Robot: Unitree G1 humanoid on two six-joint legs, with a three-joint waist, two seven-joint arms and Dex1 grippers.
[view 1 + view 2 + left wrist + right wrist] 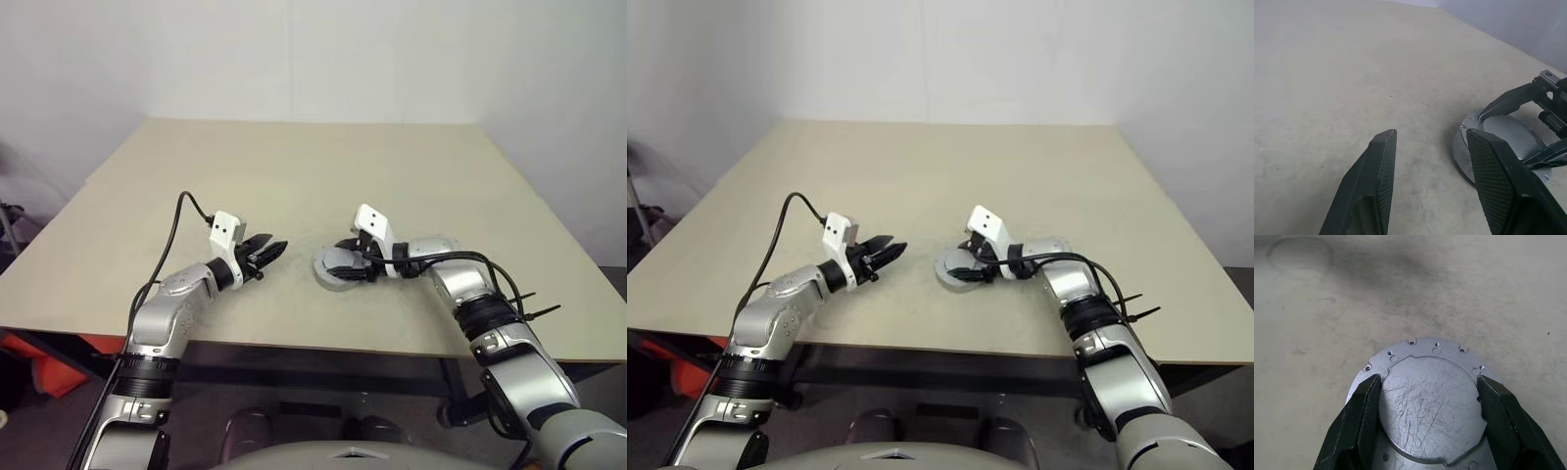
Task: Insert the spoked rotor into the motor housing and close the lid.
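The right gripper (1427,406) has its two fingers on opposite sides of the raised round top of the motor housing (1425,401), touching its rim, so it pinches the housing. The housing sits on the table (294,166), near its front edge, about midway along. The left gripper (1432,181) is spread and empty, just beside the housing.

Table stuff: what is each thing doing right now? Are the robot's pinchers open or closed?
Housing: sitting flat on the table, plain scratched face up, inside hidden.
Right gripper: closed on the housing's raised round middle, one finger on each side.
Left gripper: open, empty, just beside the housing and not touching it.
Table: bare apart from the housing.
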